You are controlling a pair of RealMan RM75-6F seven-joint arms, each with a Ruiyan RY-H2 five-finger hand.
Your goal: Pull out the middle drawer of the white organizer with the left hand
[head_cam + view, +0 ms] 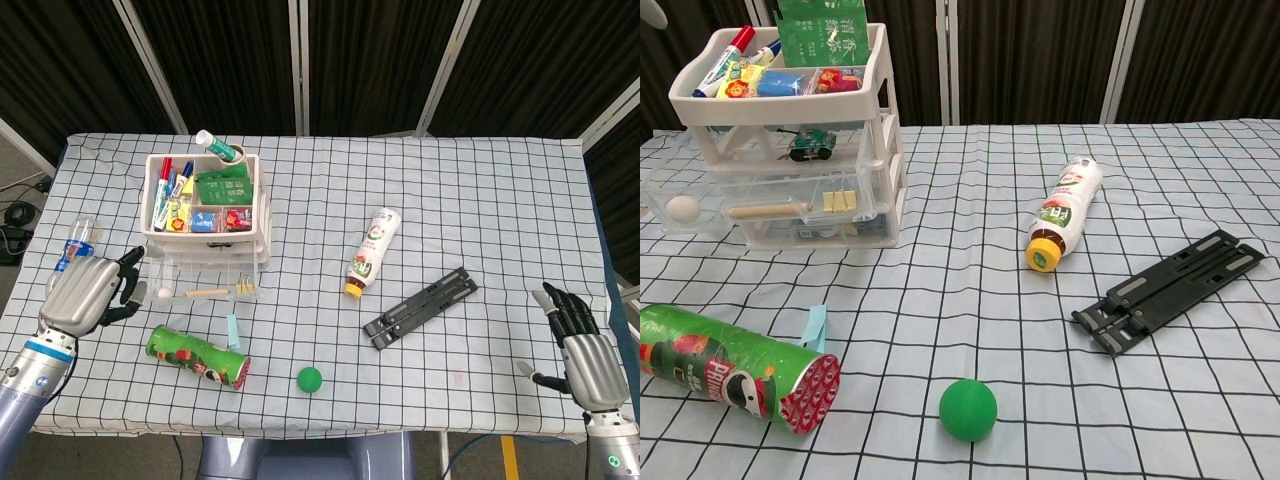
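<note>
While the left robot hand (88, 291) is empty, fingers apart, the clear plastic middle drawer (735, 208) of the white plastic organizer (878, 120) juts out just beside it.

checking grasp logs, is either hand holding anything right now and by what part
Nothing is held. The left hand is beside the pulled-out middle drawer, fingers apart, not gripping it. The right hand is open over the table, away from every object.

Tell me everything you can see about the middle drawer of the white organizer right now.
The clear plastic middle drawer of the white three-tier plastic organizer is pulled partway out toward the robot, sticking out beyond the frame. Inside lie a white ball, a wooden stick and yellow binder clips. In the head view, the left hand is just beside its front corner; whether they touch is unclear.
</note>
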